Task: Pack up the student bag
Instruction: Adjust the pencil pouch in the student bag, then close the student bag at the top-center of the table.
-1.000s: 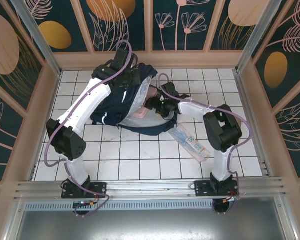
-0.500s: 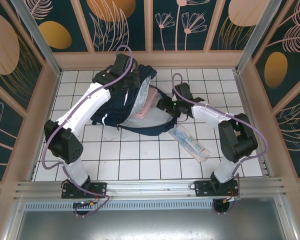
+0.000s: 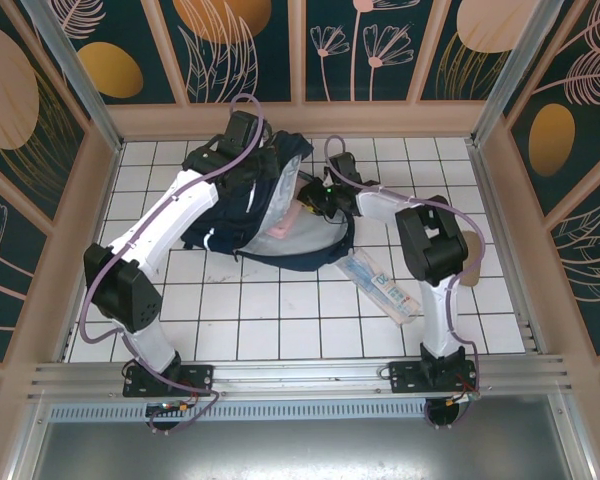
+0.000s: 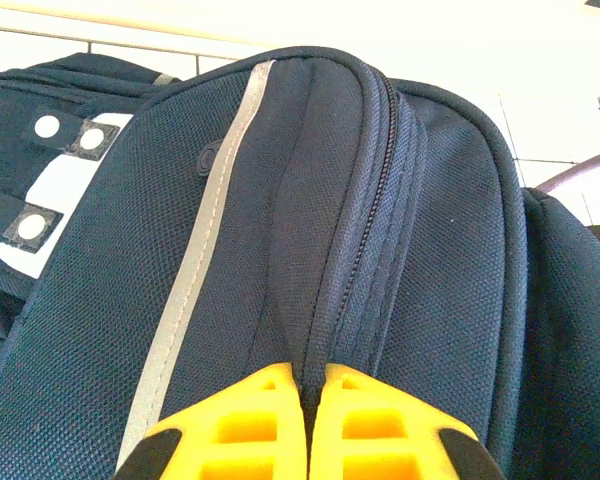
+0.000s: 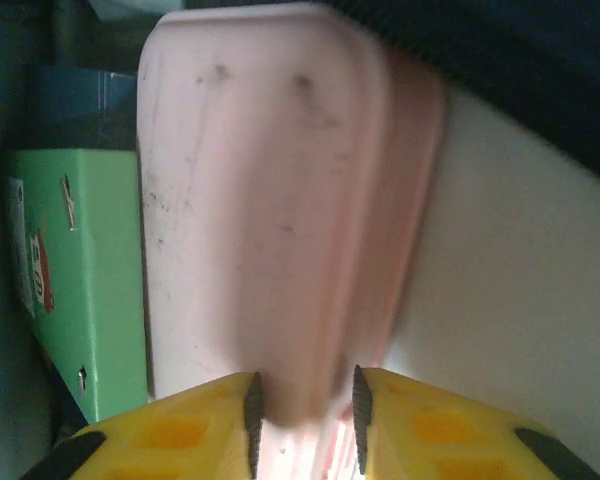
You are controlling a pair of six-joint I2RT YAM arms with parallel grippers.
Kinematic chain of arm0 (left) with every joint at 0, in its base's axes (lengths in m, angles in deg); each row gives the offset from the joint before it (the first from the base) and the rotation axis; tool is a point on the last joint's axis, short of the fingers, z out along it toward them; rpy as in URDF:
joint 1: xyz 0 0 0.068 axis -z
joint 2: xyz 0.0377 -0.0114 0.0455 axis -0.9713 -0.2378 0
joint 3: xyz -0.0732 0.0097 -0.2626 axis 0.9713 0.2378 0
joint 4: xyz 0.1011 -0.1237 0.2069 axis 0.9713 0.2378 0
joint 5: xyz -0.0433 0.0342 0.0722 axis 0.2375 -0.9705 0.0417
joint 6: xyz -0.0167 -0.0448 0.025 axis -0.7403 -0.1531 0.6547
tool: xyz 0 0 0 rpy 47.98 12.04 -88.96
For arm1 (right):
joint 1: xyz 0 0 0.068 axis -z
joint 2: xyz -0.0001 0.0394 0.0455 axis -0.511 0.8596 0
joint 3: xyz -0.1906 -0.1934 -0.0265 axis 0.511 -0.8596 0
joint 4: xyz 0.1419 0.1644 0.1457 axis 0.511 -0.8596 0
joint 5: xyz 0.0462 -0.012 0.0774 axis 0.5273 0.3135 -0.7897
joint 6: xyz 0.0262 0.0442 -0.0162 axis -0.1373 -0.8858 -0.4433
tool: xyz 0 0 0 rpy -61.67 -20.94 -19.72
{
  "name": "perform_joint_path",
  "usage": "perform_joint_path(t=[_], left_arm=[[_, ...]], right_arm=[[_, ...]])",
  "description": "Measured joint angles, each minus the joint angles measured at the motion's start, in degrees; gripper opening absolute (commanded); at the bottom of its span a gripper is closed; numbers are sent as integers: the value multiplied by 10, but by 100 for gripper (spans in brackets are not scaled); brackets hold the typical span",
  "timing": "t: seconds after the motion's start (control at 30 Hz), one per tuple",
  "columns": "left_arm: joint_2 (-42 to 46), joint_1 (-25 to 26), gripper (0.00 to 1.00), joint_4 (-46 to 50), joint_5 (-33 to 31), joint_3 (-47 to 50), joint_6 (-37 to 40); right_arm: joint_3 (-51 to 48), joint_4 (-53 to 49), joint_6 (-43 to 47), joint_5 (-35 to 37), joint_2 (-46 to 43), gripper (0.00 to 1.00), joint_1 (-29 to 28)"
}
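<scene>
The student bag [image 3: 220,215], dark navy with white reflective stripes, lies on its side at the back of the tiled table. My left gripper [image 3: 252,168] is shut on a fold of fabric beside the zipper [image 4: 308,378] at the bag's top [image 4: 410,250], lifting the opening. My right gripper [image 3: 312,203] is at the bag's mouth, closing on the edge [image 5: 302,390] of a pale pink book [image 5: 270,200]. The pink book [image 3: 283,228] reaches partly into the bag over the light lining [image 5: 520,300]. A green book [image 5: 90,280] lies inside, beside the pink one.
A clear pouch with blue print [image 3: 382,285] lies on the white tiles to the right of the bag, in front of the right arm. Wooden walls close in the table on three sides.
The right gripper pulled back to the right half a second ago, then swung back to the bag's mouth. The left gripper kept its hold on the bag.
</scene>
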State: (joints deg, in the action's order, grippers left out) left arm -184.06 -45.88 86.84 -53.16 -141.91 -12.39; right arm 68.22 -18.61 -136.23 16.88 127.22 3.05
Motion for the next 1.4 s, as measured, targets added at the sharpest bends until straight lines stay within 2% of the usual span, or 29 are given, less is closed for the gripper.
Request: perform_joint_path(t=[0.1, 0.23, 0.3, 0.47, 0.6, 0.67, 0.73, 0.8, 0.97, 1.0, 1.13, 1.27, 1.4], left_arm=[[0, -3, 0, 2, -25, 1, 0], [-3, -12, 0, 4, -59, 1, 0], [-6, -19, 0, 2, -68, 2, 0], [-24, -30, 0, -20, -71, 1, 0], [-41, -31, 0, -32, -69, -1, 0], [-44, -33, 19, -37, -66, 0, 0], [-43, -37, 45, -46, -62, 6, 0], [-40, -42, 64, -59, -55, 20, 0], [-13, -49, 87, -85, -22, 88, -14], [-5, -49, 97, -87, -15, 100, -17], [44, -49, 98, -125, 11, 164, -37], [99, -39, 98, -141, 25, 225, -66], [123, 2, 98, -163, 26, 264, -98]], right_arm=[[38, -11, -3, -1, 23, 29, -14], [92, -32, 2, -4, 60, 48, -39], [103, -46, 13, -4, 63, 53, -47], [104, -82, 43, 7, 49, 57, -50], [56, -116, 75, 42, -22, 62, -45], [21, -129, 91, 66, -76, 65, -44], [-21, -135, 108, 90, -141, 68, -43], [-63, -140, 122, 114, -202, 74, -43], [-191, -148, 144, 162, -330, 82, -23], [-212, -156, 146, 170, -344, 85, -15], [-307, -155, 146, 184, -386, 99, 24], [-399, -180, 148, 193, -449, 99, 68], [-452, -185, 148, 195, -486, 99, 94]])
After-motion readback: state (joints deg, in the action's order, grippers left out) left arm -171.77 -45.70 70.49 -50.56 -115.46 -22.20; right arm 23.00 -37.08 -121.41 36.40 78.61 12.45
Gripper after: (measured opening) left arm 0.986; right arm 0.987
